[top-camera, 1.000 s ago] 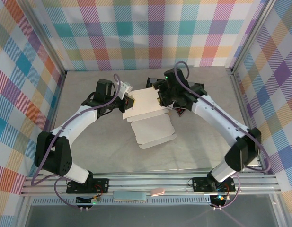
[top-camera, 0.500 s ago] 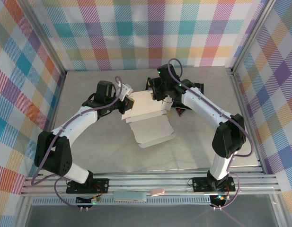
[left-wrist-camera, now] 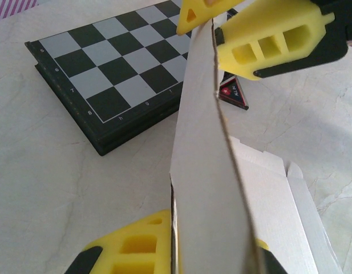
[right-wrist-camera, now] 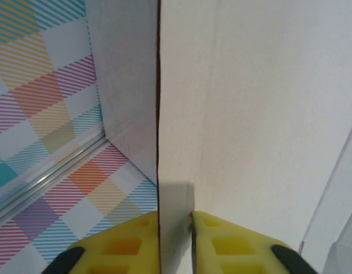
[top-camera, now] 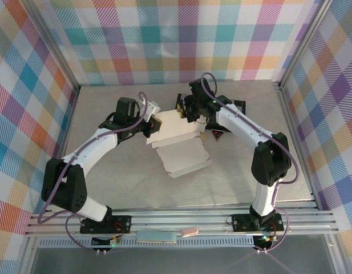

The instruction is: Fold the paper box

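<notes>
Paper box [top-camera: 184, 155] at mid-counter [top-camera: 107, 182]: its near portion lies flat and its far panel stands raised. The left pincer [top-camera: 155, 121] pinches the panel's left edge. The right pincer [top-camera: 183, 112] is closing on the panel's far upper edge, 1 yellow finger on each face. Beyond lie a chessboard [left-wrist-camera: 116, 63] and a small red-and-black triangular tag [left-wrist-camera: 233, 92].

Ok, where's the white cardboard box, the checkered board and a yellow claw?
White cardboard box [top-camera: 184, 154], top view, flat lower panel.
Black-and-white checkered board [left-wrist-camera: 116, 63], left wrist view, playing surface.
Yellow right claw [right-wrist-camera: 176, 228], right wrist view, between its fingertips.
</notes>
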